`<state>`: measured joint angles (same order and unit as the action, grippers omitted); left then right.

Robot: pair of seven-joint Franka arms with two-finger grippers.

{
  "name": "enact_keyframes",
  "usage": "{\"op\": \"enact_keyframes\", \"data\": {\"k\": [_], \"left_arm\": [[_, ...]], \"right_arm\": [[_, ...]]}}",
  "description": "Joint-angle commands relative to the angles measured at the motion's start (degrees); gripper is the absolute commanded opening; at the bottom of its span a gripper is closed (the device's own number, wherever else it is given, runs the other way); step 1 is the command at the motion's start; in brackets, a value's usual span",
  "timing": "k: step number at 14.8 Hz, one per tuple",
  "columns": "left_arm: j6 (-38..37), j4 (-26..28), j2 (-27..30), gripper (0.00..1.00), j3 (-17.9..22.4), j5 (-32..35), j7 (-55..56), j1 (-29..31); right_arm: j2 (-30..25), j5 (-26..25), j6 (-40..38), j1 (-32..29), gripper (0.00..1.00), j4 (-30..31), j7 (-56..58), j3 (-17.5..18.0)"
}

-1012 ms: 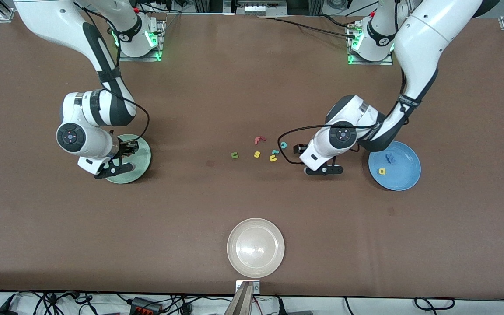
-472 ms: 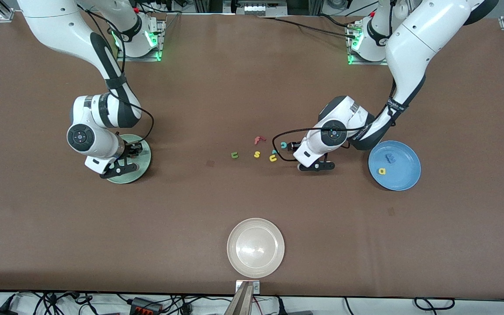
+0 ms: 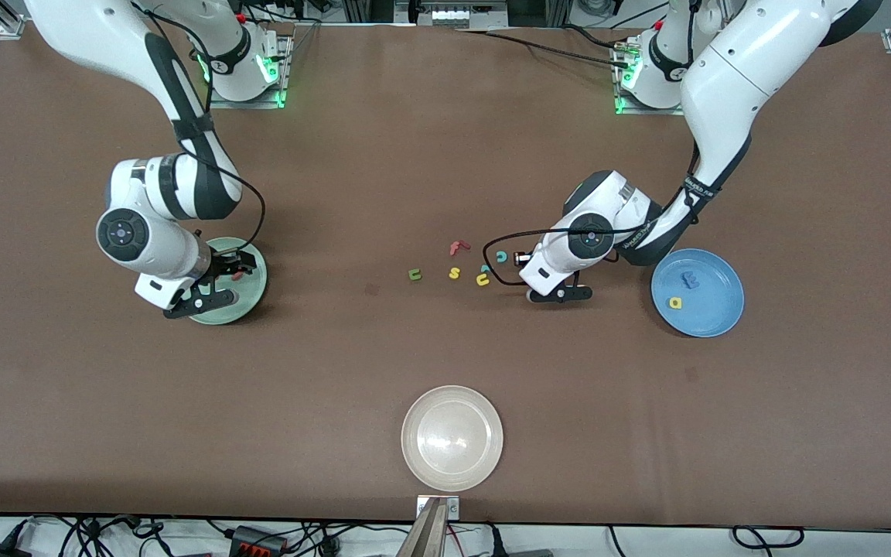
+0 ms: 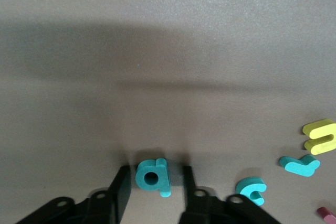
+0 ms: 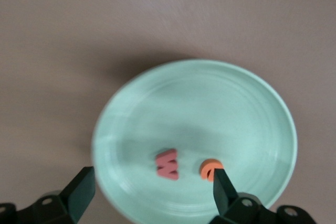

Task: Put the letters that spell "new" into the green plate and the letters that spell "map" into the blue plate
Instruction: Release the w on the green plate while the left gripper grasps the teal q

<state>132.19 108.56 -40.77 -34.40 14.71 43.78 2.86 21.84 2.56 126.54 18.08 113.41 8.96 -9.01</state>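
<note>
My left gripper is low over the table, and its open fingers straddle the teal "p" with a narrow gap on each side. In the front view this gripper hides the "p". The blue plate holds the blue "m" and the yellow "a". My right gripper hangs open over the green plate, where the pinkish-red "w" and the orange "e" lie loose. The green "n" lies on the table mid-way between the plates.
Beside the "p" lie a teal "c", another teal letter, a yellow u-shaped letter, a yellow "s" and a red "f". A cream-white plate sits near the table's front edge.
The right gripper opened over the green plate, and the "w" now lies there. The left gripper moved from beside the blue plate toward the letters, and its fingers narrowed around the "p".
</note>
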Motion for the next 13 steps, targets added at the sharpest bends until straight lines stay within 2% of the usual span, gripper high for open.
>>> {"op": "enact_keyframes", "data": {"k": [1,4,8,10,13], "left_arm": [[0.88,-0.11,-0.19,0.40,1.27,0.67,0.95,-0.57],[1.05,-0.19,-0.54,0.30,1.53,0.67,1.13,-1.28],[0.88,-0.37,-0.28,0.07,1.88,0.76,1.57,-1.28],[-0.26,-0.98,1.03,0.03,1.88,0.76,1.48,-0.67],[-11.03,-5.71,3.50,0.02,1.88,1.45,0.87,-0.49]], "right_arm": [[-0.05,1.13,-3.23,3.35,1.00,-4.33,-2.89,0.84],[2.49,5.60,-2.71,10.20,1.00,-7.50,-6.75,0.75],[8.90,8.16,-1.92,16.18,1.00,-14.34,-12.55,0.75],[12.07,8.16,-1.74,18.91,1.00,-17.69,-18.68,0.75],[17.78,7.90,-1.74,23.75,1.00,-23.66,-28.53,0.75]]}}
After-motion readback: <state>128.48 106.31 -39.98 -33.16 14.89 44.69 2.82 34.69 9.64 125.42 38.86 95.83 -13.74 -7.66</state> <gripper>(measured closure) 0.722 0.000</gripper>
